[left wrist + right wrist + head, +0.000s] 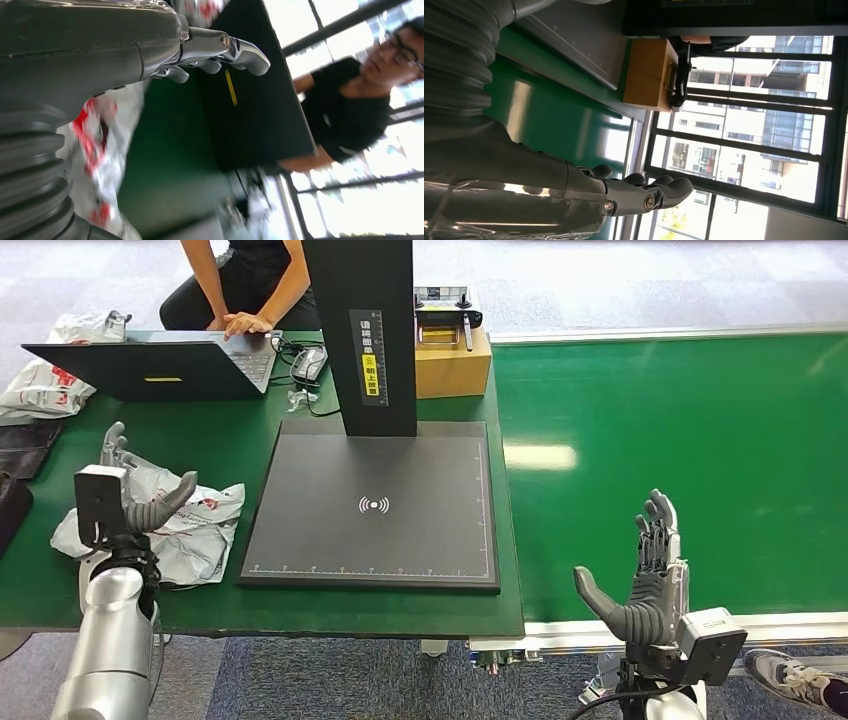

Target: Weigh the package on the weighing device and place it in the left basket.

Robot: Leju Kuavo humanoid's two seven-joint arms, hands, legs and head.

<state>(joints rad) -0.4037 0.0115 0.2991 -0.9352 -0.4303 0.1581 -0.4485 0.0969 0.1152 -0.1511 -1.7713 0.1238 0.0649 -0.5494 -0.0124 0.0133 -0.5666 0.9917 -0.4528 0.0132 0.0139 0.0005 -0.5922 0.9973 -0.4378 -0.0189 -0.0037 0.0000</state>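
The package (185,525), a crumpled white mailer bag with red print, is lying on the green worktop (250,445) just left of the scale (375,505), touching neither its plate nor its black post; the left hand (135,502) is hovering just over the bag's left part with fingers apart and nothing in them (the left wrist view, blurred, is showing the fingertips (250,52) clear of the bag); the right hand (645,575) is standing upright and spread, holding nothing, over the green belt (680,440) well to the right. The bag is looking light, soft and limp, probably slick plastic; it is likely to sag and fold when lifted, so I would be taking it across the bulkier middle, gathering a fold between thumb and fingers, not at a thin edge that could slip. Counting: one package by the hand, one scale, one laptop (165,365) with a person (250,285) typing at it, one cardboard box (452,360) behind the scale, and one more white bag (45,385) at the far left; I cannot tell where the left basket is, so the placing spot is remaining uncertain.
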